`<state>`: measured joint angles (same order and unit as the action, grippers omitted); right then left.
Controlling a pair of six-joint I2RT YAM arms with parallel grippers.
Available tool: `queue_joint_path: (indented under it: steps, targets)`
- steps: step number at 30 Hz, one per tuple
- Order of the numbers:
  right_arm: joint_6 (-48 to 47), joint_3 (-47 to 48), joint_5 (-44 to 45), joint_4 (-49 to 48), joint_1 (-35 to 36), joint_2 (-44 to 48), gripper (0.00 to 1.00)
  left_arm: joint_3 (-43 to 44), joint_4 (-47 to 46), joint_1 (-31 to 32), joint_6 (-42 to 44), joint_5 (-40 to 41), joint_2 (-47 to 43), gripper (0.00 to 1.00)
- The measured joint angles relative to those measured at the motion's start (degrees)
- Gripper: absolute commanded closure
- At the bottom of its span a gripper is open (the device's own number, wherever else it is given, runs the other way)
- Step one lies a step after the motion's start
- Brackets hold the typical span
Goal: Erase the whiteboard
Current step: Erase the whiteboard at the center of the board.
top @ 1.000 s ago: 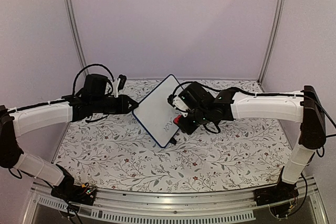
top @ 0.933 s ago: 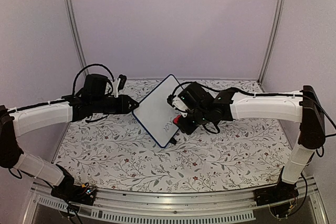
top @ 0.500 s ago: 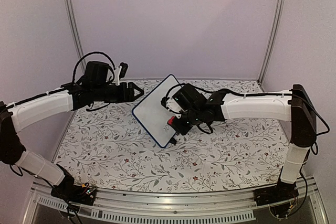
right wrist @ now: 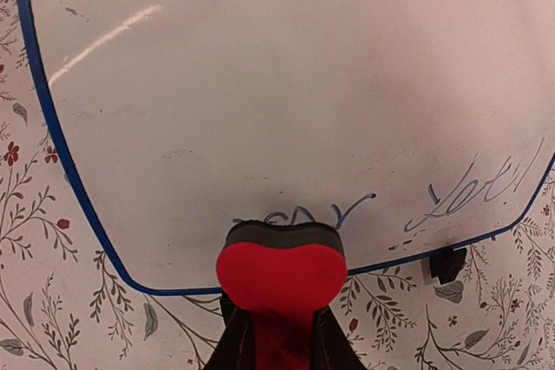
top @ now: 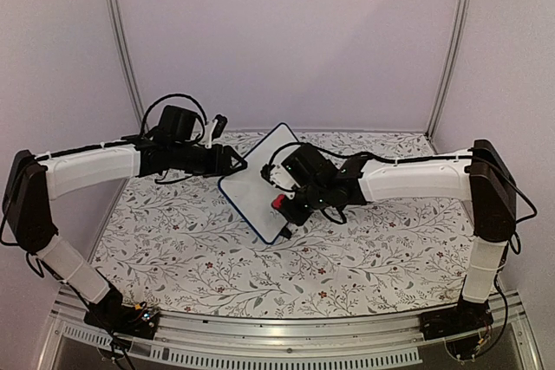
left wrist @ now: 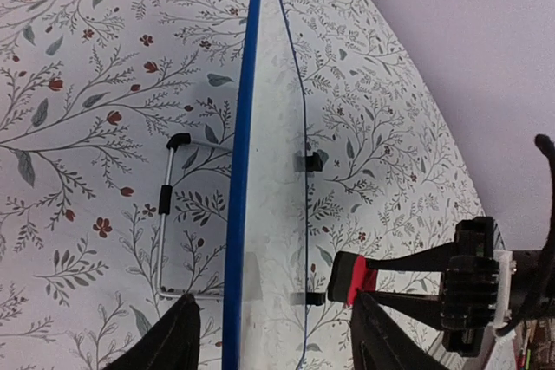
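The whiteboard (top: 257, 185) stands tilted on the floral table, with blue handwriting left near its lower edge (right wrist: 479, 194). In the left wrist view it is edge-on (left wrist: 239, 171). My right gripper (top: 290, 197) is shut on the red eraser block (top: 278, 203), whose dark felt face hovers just off the board's lower part over the writing (right wrist: 281, 271). My left gripper (top: 232, 160) is open at the board's upper left edge. Its fingers (left wrist: 170, 344) straddle the board without touching it. The eraser also shows there (left wrist: 356, 275).
A thin wire stand (left wrist: 164, 214) props the board from behind. A black foot (right wrist: 447, 264) sits at its lower corner. Metal posts (top: 121, 49) and lilac walls close the back and sides. The flowered cloth (top: 347, 257) covers the table.
My left gripper has moved right to the board's upper left edge. My right gripper has brought the eraser left towards the board's lower part. The board has stayed put.
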<state>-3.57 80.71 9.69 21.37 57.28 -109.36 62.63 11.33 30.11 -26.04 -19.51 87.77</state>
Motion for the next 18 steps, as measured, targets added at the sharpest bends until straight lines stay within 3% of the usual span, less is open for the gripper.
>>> queue_joint_path:
  steps: [9,18]
  targets:
    - [-0.4,-1.2,-1.3,-2.7,0.0,-0.1,0.97,-1.4,-2.0,-0.5,0.0,-2.7,0.5,0.61]
    - [-0.4,1.6,-2.7,-6.4,0.0,-2.2,0.97,-2.1,-3.5,-0.7,0.0,-3.7,0.9,0.68]
